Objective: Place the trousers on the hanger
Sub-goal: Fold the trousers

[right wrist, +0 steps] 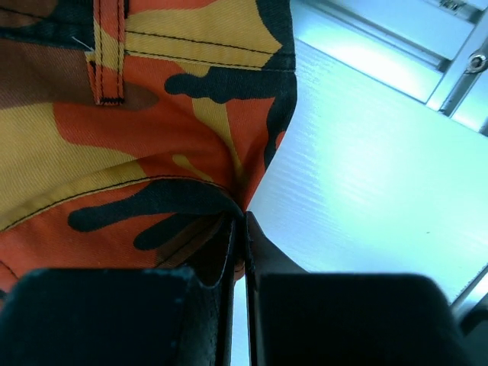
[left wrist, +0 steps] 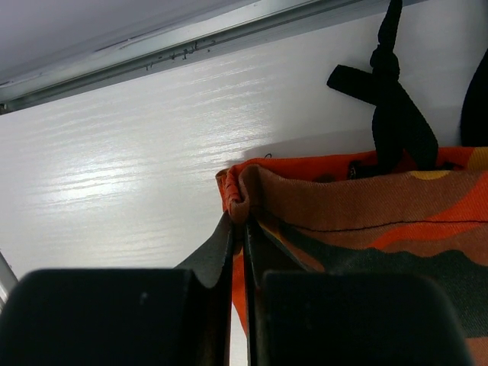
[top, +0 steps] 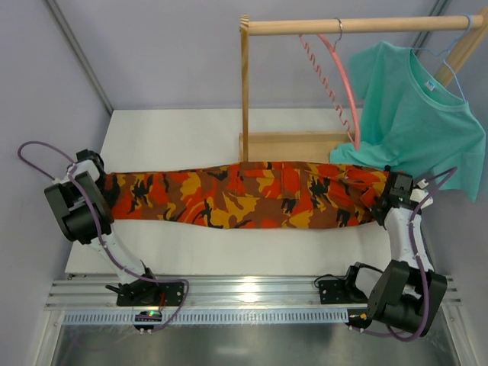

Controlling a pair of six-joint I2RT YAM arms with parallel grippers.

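The camouflage trousers (top: 244, 197) lie stretched flat across the white table (top: 175, 137), left to right. My left gripper (top: 105, 185) is at their left end. In the left wrist view this gripper (left wrist: 242, 229) is shut on the folded hem of the trousers (left wrist: 366, 213), next to a knotted black drawstring (left wrist: 389, 99). My right gripper (top: 386, 197) is at the right end. In the right wrist view it (right wrist: 244, 221) is shut on the edge of the trousers (right wrist: 152, 130) near a belt loop. The pink hanger (top: 347, 84) hangs from the wooden rod (top: 358, 25), behind the trousers.
A wooden rack stands at the back, with an upright post (top: 245, 91) and a base (top: 293, 145). A teal T-shirt (top: 412, 114) hangs on a light-blue hanger (top: 450, 57) at the rod's right end, draping down near my right gripper. A metal rail (top: 252, 290) runs along the near edge.
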